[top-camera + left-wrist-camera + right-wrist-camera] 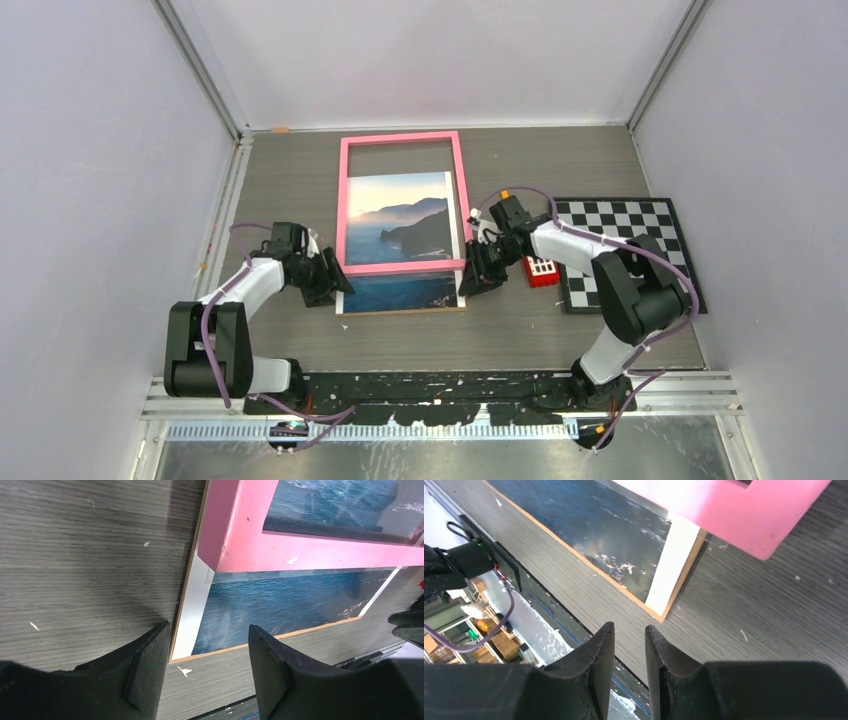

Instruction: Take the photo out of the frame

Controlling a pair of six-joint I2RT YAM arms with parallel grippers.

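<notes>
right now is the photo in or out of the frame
Partly out: the frame lies offset over the photo, whose near strip sticks out past its near bar.

The left arm (250,285) and right arm (572,245) share the same build: white rounded link shells between bulky black joint housings, with a purple cable (205,335) looping loosely along each. The left gripper (338,284) and right gripper (472,283) are matte black, their thick wedge-shaped fingers (150,670) scuffed along the edges.
</notes>
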